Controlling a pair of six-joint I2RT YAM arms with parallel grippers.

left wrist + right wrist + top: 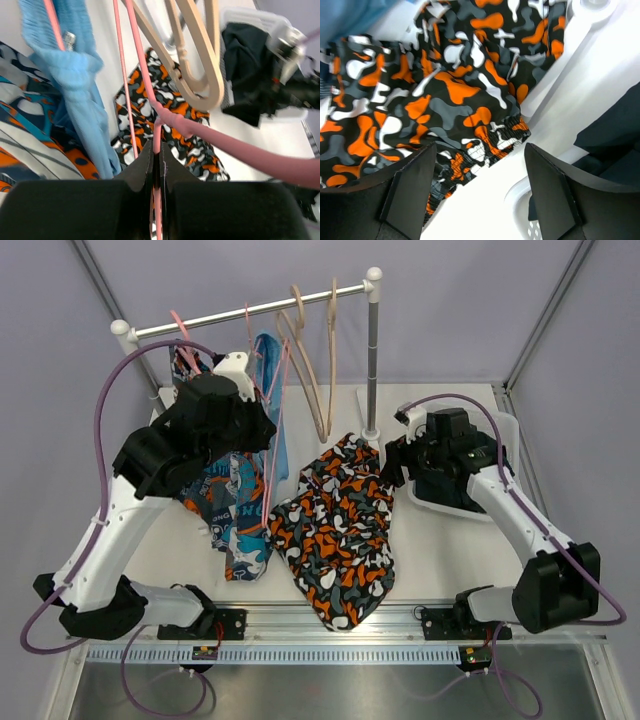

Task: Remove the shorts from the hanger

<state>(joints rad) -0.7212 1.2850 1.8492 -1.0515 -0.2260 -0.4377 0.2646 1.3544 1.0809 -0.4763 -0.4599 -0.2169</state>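
Note:
The orange, black and white camouflage shorts [340, 530] lie flat on the table, off any hanger. My left gripper [270, 430] is shut on a thin pink hanger [145, 75] that hangs from the rack rail [250, 312]; the wire runs between the closed jaws [157, 147]. My right gripper [392, 462] is open and empty, well above the waistband edge of the camouflage shorts [445, 90], beside the basket rim [520, 195]. Dark shorts [615, 130] lie in the white basket [505, 430], partly hidden by the right arm.
A teal-blue-orange garment [235, 520] and a light blue garment [75, 75] hang at the rack's left. Two bare beige hangers [315, 360] hang near the right post [372, 350]. The rack's white base [590, 15] stands next to the basket.

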